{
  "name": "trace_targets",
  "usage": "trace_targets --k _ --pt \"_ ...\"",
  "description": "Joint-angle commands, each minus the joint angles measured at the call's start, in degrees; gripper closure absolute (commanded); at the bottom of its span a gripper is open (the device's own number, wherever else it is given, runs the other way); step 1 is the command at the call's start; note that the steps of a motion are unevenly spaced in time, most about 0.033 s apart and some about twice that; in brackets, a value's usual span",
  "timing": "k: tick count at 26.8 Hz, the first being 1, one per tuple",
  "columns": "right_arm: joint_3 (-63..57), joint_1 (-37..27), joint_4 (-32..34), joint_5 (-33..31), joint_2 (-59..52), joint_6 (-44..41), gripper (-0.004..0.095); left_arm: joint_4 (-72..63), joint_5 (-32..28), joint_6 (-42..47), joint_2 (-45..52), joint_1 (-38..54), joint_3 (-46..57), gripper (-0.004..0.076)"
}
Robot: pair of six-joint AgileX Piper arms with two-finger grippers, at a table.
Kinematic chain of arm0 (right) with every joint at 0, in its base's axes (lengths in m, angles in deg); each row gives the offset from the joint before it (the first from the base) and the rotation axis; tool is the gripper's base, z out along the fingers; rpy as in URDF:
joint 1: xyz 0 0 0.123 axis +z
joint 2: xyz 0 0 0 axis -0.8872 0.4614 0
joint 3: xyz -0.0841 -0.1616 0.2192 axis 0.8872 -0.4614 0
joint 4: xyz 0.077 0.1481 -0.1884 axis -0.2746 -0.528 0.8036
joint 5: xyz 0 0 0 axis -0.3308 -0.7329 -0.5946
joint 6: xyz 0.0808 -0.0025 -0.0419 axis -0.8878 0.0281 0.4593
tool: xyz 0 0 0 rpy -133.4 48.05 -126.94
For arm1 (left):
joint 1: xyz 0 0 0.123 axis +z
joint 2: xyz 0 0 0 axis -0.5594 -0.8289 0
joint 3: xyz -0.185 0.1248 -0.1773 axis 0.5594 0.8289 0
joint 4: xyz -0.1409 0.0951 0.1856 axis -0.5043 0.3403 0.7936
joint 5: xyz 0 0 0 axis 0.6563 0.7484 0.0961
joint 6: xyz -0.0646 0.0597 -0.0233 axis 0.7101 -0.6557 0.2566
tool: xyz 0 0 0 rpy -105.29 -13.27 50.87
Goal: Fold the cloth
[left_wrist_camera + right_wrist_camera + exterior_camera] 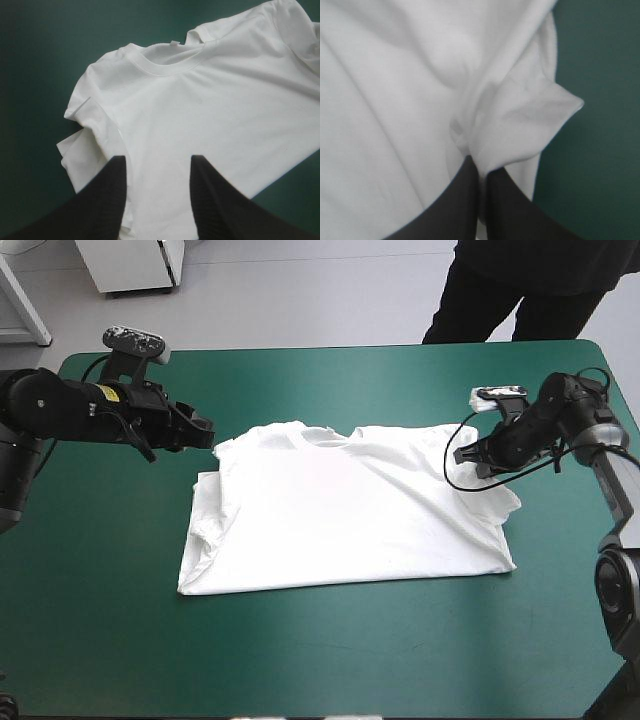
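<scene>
**Figure: T-shirt spread flat on the table, one gripper at each far corner.**

Nearest you lay a bare band of the teal-green cover (300, 660). Beyond it the T-shirt (340, 510) was spread front up near the table's middle, with its hem toward your near edge and its collar (328, 435) toward the far edge. The body was mostly smooth. The left-hand sleeve (205, 505) was partly doubled in against the body's side.

Farther back, your left gripper (207, 432) was held high near the T-shirt's far left shoulder corner. Its wrist view showed the two black fingers (112, 190) standing well apart with nothing held between them. White cloth filled the field ahead of them, and the doubled sleeve lay beside one finger. The tips were well clear of the cloth.

At the opposite far corner, your right gripper (480, 458) had hold of the right-hand sleeve (497, 502). In its wrist view the fingers all but met, with a pinch of white fabric caught between them. The sleeve was bunched into a raised, pointed fold just ahead of the tips. The body of the T-shirt spread away on one side of that fold, and bare cover showed on the other.
</scene>
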Motion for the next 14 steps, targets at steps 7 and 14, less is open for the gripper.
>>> trace_targets --k 7,14 --pt "1.22 6.87 0.35 3.42 1.49 0.73 0.0921 -2.35 1.12 0.35 1.81 -0.07 -1.75 0.0423" --pt "1.22 7.26 0.35 4.32 6.67 0.86 0.0921 -2.14 1.12 0.1 1.81 -0.07 -1.75 0.0423"
